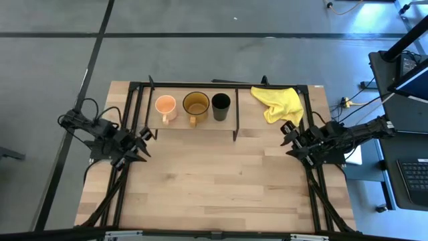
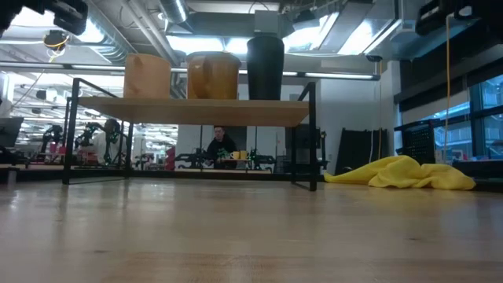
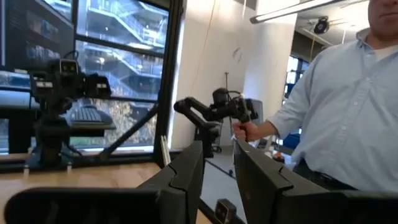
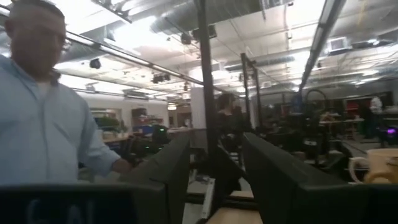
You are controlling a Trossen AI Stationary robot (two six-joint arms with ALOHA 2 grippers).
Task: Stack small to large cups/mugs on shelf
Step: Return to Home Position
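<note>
Three vessels stand side by side, upright on their bases, on the shelf's wooden board (image 1: 200, 124) at the table's far side. They are the peach-orange mug (image 1: 165, 106) (image 2: 148, 76), the amber-yellow mug (image 1: 196, 105) (image 2: 212, 76) and the small black cup (image 1: 221, 105) (image 2: 265, 67). My left gripper (image 1: 142, 144) (image 3: 219, 180) hovers open near the table's left edge, to the near left of the shelf. My right gripper (image 1: 289, 140) (image 4: 217, 180) is open near the right edge, close to the yellow cloth. Neither touches anything.
A crumpled yellow cloth (image 1: 279, 104) (image 2: 405, 173) lies on the table just right of the shelf. The shelf's black rod legs (image 2: 312, 137) stand on the tabletop. Bare wood (image 1: 214, 181) stretches between the arms. A person in a light shirt (image 3: 348, 99) stands at the table's near side.
</note>
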